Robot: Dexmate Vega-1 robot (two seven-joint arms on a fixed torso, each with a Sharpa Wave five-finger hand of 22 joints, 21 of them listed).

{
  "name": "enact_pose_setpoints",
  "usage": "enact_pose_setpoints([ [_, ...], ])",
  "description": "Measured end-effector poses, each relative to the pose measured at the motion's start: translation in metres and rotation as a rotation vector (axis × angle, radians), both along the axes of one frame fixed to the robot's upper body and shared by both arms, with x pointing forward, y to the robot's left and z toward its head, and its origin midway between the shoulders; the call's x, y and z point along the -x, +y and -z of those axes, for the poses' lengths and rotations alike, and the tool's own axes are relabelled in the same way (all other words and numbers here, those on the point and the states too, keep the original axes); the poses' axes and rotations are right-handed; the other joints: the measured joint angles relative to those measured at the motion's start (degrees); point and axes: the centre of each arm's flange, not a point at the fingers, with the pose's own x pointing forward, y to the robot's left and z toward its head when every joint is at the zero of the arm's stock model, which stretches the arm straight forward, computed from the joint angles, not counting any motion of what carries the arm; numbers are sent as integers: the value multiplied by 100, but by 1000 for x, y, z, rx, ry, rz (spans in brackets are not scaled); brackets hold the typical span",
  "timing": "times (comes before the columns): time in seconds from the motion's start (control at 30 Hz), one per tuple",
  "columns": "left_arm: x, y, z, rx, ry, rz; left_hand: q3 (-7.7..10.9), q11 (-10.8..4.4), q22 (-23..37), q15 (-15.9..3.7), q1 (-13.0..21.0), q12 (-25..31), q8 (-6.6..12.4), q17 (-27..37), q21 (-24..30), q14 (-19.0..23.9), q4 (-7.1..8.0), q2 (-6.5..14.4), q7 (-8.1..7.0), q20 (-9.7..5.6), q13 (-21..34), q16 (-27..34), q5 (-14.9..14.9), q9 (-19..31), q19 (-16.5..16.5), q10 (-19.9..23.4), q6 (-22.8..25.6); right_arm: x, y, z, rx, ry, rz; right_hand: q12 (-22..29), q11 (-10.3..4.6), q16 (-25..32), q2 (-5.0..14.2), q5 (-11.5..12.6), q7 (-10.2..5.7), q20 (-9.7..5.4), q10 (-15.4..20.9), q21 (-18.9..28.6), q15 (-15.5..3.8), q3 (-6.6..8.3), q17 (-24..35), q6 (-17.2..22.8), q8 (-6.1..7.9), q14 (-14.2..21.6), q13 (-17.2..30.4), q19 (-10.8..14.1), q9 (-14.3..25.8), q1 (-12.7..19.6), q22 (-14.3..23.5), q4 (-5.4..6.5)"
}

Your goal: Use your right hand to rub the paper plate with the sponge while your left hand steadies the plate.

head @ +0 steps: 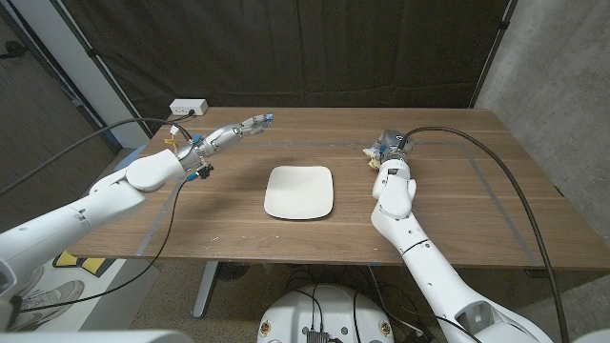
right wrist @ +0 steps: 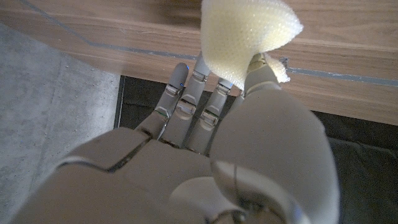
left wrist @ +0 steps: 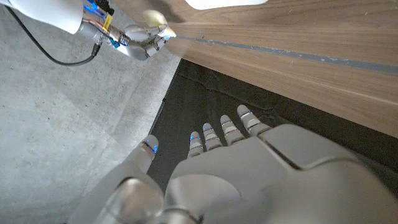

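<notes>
A white square paper plate (head: 298, 191) lies in the middle of the wooden table (head: 457, 205); its edge (left wrist: 227, 3) also shows in the left wrist view. My right hand (head: 388, 148) is to the right of the plate and a little farther back, apart from it. It pinches a pale yellow sponge (right wrist: 245, 34) between thumb and fingers (right wrist: 193, 93). That hand (left wrist: 138, 43) and the sponge (left wrist: 153, 17) show in the left wrist view too. My left hand (head: 233, 131) reaches out behind and left of the plate, fingers (left wrist: 227, 130) apart, holding nothing.
A white power box (head: 188, 108) sits at the table's back left corner. Grey tape lines (head: 496, 186) run across the tabletop. A dark curtain (head: 334, 48) hangs behind the table, and a concrete wall (head: 562, 86) stands on the right.
</notes>
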Motion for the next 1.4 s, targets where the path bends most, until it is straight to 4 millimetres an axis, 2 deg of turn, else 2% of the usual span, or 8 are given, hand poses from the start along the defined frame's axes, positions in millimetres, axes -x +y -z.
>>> enact_pose_setpoints([
  [0.3,1,3,7,117,67,31,-24,0,0,25,63,0,0,-27,0,-24,-24,-62,0,0,0,0,0,-15,0,0,1,-2,-5,9,-38,56,24,-283,-31,-512,153,23,152,10,-382,125,98,-38,-269,-152,-74,-392,38,-180,28,-139,-204,45],
  [0.4,1,4,8,139,82,35,-23,31,0,31,61,0,0,-27,0,-31,-24,-59,19,0,0,0,0,-15,1,-31,-18,-3,-6,11,-49,76,27,-412,4,-710,216,-47,250,2,-544,156,140,3,-394,-250,-127,-516,7,-271,46,-207,-331,163],
  [0.53,2,6,10,161,98,41,-23,6,0,31,61,23,0,-27,0,-31,-24,-59,19,0,-15,0,0,-15,1,-56,-18,-3,-7,11,-61,101,31,-544,62,-890,189,-89,366,14,-750,170,183,11,-499,-392,-192,-638,6,-340,81,-404,-485,185],
  [0.63,3,8,11,178,107,45,-40,1,-11,31,62,23,0,-27,0,-31,-40,-57,-11,0,-15,0,14,-15,1,-61,-50,-4,-8,14,-73,140,33,-686,120,-1060,208,-110,309,3,-995,170,219,1,-585,-766,-259,-822,4,-459,108,-618,-640,241],
  [0.8,4,10,12,196,118,54,-47,1,-17,18,73,23,1,-36,0,-43,-47,-47,-11,-1,-15,0,43,-14,1,-61,-50,-4,-8,15,-88,172,25,-1050,269,-1411,130,-132,256,8,-1689,237,344,-16,-759,-1752,-376,-1307,-167,-606,16,-924,-947,305],
  [1.0,5,12,12,209,129,60,-47,1,-17,0,87,23,24,-53,-22,-61,-47,-33,-11,-1,-15,0,43,-14,1,-61,-49,-3,-9,14,-101,215,7,-1145,423,-1657,-85,-132,223,18,-2619,237,460,-223,-989,-2830,-382,-2001,-420,-882,-18,-1476,-1101,512],
  [1.2,5,14,11,215,131,65,-47,1,-17,0,131,23,24,-53,-22,-61,-47,11,-11,-1,-15,0,43,-14,2,-61,-49,-2,-10,13,-110,234,-24,-1145,583,-1680,-273,-131,270,183,-3012,103,519,-558,-1099,-3146,-382,-2494,-576,-1070,-18,-2212,-1114,847],
  [1.4,5,16,11,218,131,66,-63,-32,-17,11,130,23,24,-53,-22,-112,-63,10,-11,-1,-15,0,43,-14,2,-93,-49,0,-10,12,-114,241,-72,-1145,682,-1680,-316,-132,381,199,-3388,-87,546,-823,-1207,-3634,-382,-2929,-692,-1382,-3,-2821,-1124,1113],
])
